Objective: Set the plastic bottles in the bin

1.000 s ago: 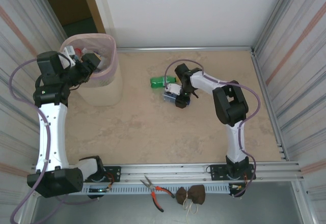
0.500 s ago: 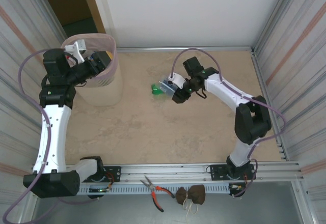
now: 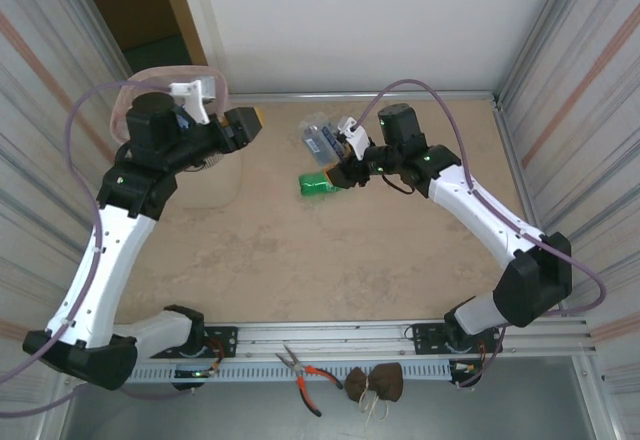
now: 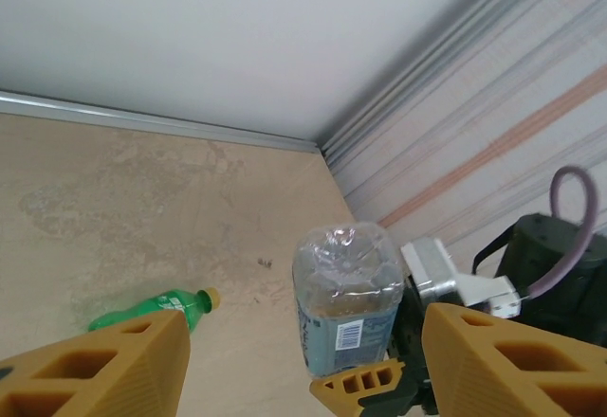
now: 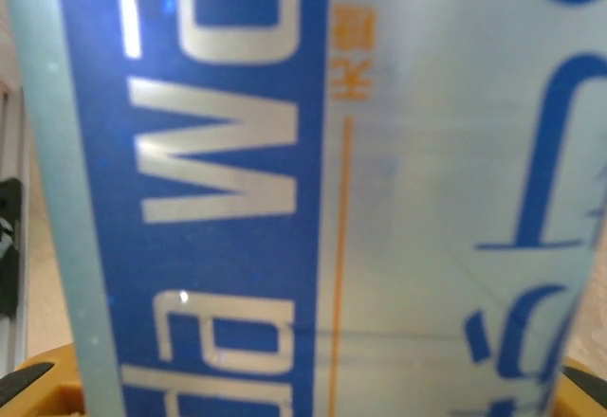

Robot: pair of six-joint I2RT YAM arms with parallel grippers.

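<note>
right gripper pinching clear bottle near far edge of table | left gripper spread, empty | risk: arms may clash beside bin

The clear bottle bears a blue label with white lettering and a thin orange line, while the green bottle has a yellow cap, on a mottled beige table.

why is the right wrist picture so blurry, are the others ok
right wrist: the clear bottle is too close to the lens, so its blue label blurs; left wrist: the green bottle is sharp; top external: evenly lit, sharp
</note>
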